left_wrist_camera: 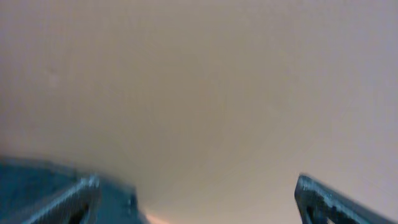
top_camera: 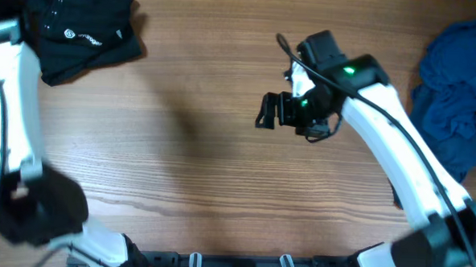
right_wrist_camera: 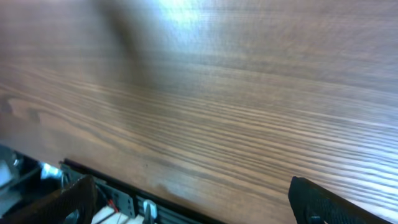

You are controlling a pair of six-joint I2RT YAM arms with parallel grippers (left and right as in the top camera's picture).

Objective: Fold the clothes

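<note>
Wood-grain surface (top_camera: 189,147) fills the overhead view, with two white arms reaching over it. The right arm (top_camera: 398,148) angles in from the lower right corner toward the middle. The left arm (top_camera: 10,99) runs down the left edge, its lower part blurred. A crumpled blue garment (top_camera: 457,87) lies heaped at the right edge, well apart from a black garment (top_camera: 78,26) (a small white logo shows on it) bunched in the upper left corner. The right pincer (top_camera: 271,111) hangs over bare wood near the centre, fingers spread wide and holding nothing. The left pincer (left_wrist_camera: 196,199), seen from its own wrist camera, is likewise spread wide and empty against a blurred pale background.
</note>
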